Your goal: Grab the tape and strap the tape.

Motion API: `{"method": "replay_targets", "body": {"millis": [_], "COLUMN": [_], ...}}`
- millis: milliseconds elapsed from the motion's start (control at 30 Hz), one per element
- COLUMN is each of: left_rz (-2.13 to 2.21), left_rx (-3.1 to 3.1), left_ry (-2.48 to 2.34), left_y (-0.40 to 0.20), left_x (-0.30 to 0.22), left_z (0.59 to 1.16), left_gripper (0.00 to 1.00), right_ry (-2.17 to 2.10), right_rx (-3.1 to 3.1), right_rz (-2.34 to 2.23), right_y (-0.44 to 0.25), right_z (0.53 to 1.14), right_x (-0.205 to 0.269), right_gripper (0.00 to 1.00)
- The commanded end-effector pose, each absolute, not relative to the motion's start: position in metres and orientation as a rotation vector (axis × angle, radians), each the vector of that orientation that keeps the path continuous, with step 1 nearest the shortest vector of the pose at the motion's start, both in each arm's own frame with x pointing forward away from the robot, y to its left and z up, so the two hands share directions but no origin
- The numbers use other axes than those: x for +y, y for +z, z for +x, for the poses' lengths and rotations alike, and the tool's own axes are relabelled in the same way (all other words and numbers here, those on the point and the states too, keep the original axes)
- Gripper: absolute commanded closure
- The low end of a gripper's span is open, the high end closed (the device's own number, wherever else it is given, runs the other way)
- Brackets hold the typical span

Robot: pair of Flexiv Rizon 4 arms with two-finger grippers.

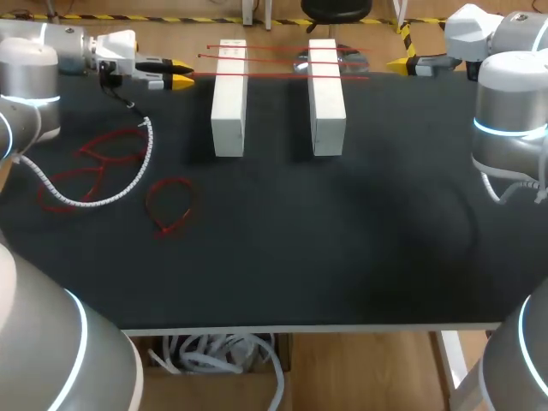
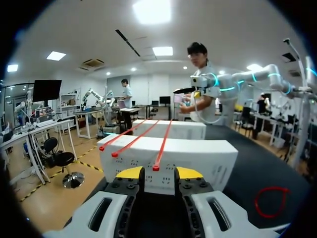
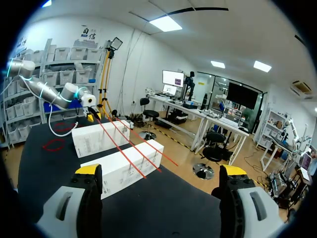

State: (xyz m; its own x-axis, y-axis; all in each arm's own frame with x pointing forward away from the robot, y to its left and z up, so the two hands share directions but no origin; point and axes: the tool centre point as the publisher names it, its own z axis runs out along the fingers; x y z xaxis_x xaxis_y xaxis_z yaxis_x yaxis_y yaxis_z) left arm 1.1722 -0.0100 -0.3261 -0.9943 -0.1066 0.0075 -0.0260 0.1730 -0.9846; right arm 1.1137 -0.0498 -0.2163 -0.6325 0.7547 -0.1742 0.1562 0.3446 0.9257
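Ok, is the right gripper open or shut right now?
Open. The right gripper shows its fingers wide apart in the right wrist view, nothing between them; the red straps lie ahead across the white blocks.

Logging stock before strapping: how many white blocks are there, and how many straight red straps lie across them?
White blocks: 2
Red straps across both blocks: 3
Total: 5

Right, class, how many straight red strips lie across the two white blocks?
3, all bridging the left white block and right white block: far strip, middle strip, near strip. None seems hidden.
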Motion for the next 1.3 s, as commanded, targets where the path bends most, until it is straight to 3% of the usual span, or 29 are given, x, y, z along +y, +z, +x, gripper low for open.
{"method": "replay_targets", "body": {"millis": [33,467,633,800,900,1300], "left_rz": [-0.119,-0.079,-0.070,-0.062,-0.061,-0.062], "left_rx": [2.354,2.336,2.343,2.352,2.355,2.355], "left_ry": [-1.987,-2.002,-2.000,-1.998,-1.998,-2.002], "left_y": [-0.326,-0.320,-0.321,-0.322,-0.322,-0.322], "left_x": [-0.014,-0.024,-0.025,-0.024,-0.024,-0.027], "left_z": [1.173,1.180,1.179,1.177,1.176,1.176], "left_gripper": [0.74,0.73,0.84,0.82,0.92,0.87], "right_ry": [1.291,1.291,1.291,1.291,1.291,1.291], "right_rx": [2.012,2.012,2.012,2.012,2.012,2.012], "right_rz": [0.793,0.793,0.793,0.793,0.793,0.793], "right_y": [-0.216,-0.216,-0.216,-0.216,-0.216,-0.216], "right_z": [1.114,1.114,1.114,1.114,1.114,1.114], "right_x": [-0.050,-0.050,-0.050,-0.050,-0.050,-0.050], "right_gripper": [0.00,0.00,0.00,0.00,0.00,0.00]}}
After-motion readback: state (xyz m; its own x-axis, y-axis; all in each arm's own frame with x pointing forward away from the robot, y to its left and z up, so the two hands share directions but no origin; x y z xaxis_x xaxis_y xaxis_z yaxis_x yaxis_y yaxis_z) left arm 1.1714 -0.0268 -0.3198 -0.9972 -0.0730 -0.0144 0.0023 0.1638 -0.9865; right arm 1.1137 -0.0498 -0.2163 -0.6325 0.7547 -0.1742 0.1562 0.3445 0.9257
